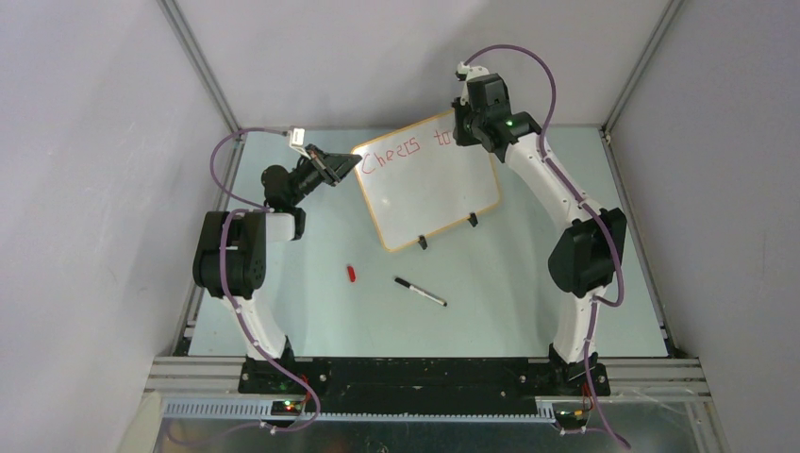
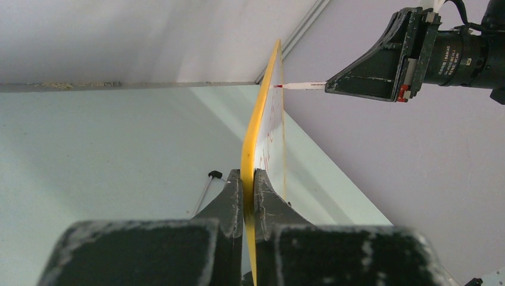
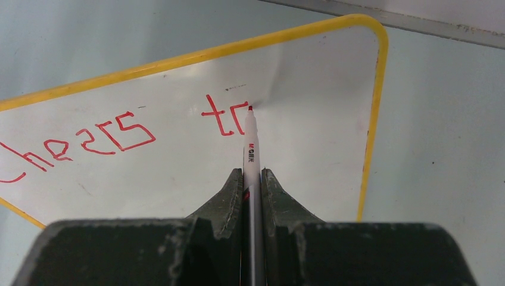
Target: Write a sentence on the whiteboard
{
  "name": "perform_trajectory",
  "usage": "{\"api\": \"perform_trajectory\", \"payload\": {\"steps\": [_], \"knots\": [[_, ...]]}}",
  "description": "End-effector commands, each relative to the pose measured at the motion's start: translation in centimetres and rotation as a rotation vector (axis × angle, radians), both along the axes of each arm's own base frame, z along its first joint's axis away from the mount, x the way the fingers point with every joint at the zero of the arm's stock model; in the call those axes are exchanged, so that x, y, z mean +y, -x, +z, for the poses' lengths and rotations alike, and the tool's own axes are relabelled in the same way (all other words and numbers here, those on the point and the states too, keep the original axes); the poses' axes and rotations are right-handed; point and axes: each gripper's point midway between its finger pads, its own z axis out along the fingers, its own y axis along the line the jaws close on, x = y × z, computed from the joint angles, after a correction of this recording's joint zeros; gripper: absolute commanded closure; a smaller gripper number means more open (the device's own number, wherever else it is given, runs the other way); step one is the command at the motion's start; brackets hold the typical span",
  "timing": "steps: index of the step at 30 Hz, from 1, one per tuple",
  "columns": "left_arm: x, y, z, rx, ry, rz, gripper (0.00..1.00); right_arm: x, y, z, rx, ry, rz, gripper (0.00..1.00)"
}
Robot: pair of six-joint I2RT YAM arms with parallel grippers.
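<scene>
1. The whiteboard [image 1: 429, 193] stands tilted on its black clip feet [image 1: 473, 222] at the far middle of the bench [image 1: 528, 293]. It looks thin, stiff and light, so I judge that pen pressure alone could slide it or tip it.
2. The left pincer [image 2: 249, 174] is clamped narrow on the board's left rim. That rim is the right place to hold, since the glossy face would likely slip and any ink on it would smear.
3. The right pincer [image 3: 251, 174] is closed on the red marker [image 3: 250, 143] at mid-barrel, with the tip touching the board's upper right.
4. The sentence [image 3: 119, 134] so far reads "Cheers t" plus a part-formed letter. Fresh ink probably smudges easily.
5. A black pen [image 1: 420, 291] and a red cap [image 1: 351, 274] lie on the bench, well apart from the board.
</scene>
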Motion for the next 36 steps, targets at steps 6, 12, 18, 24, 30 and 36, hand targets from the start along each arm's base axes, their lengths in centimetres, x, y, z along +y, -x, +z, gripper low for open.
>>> {"api": "perform_trajectory", "payload": {"steps": [6,12,18,24,30,36], "knots": [[-0.6,1.0,0.7,-0.106,-0.077,-0.037,1.0,1.1,-0.1,1.9,-0.044,-0.019,0.027,1.0],[-0.6,1.0,0.7,-0.105,-0.078,-0.036,1.0,1.0,0.0,2.3,-0.049,-0.018,0.026,1.0],[-0.5,1.0,0.7,-0.105,-0.078,-0.037,1.0,0.3,1.3,4.0,-0.078,-0.013,0.018,1.0],[-0.5,1.0,0.7,-0.105,-0.076,-0.037,1.0,-0.4,3.8,7.5,-0.148,-0.045,0.022,1.0],[-0.5,1.1,0.8,-0.11,-0.071,-0.037,1.0,1.0,5.7,7.3,-0.159,-0.061,0.061,1.0],[-0.5,1.1,0.9,-0.11,-0.071,-0.035,1.0,5.3,7.8,7.3,-0.199,-0.094,0.168,1.0]]}}
